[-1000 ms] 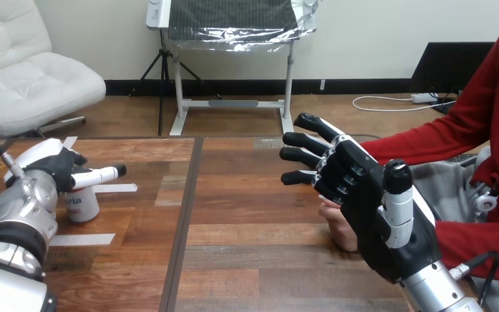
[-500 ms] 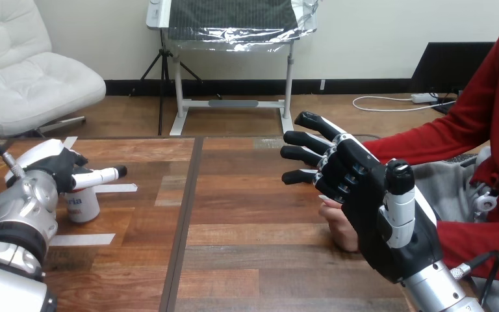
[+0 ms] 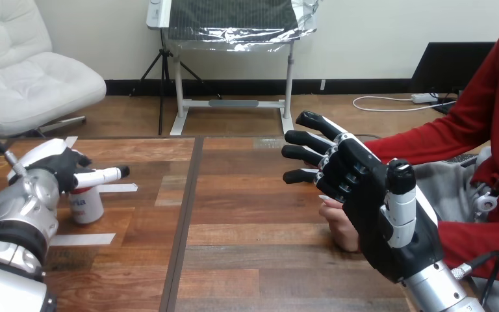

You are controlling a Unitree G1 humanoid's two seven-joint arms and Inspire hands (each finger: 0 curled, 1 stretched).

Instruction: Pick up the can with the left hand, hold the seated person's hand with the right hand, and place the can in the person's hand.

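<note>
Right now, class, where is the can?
In the head view the can stands upright on the table at its left side, just under the robot's left hand, with a white tape strip nearer the robot.

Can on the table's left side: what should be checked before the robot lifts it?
1. Can upright on the table: ok.
2. Left hand right over the can: ok.
3. Left hand's grip on the can: cannot tell.
4. Right hand holding the person's hand: not ok, its fingers are straight.
5. Person's hand close by the right hand: ok.
</note>
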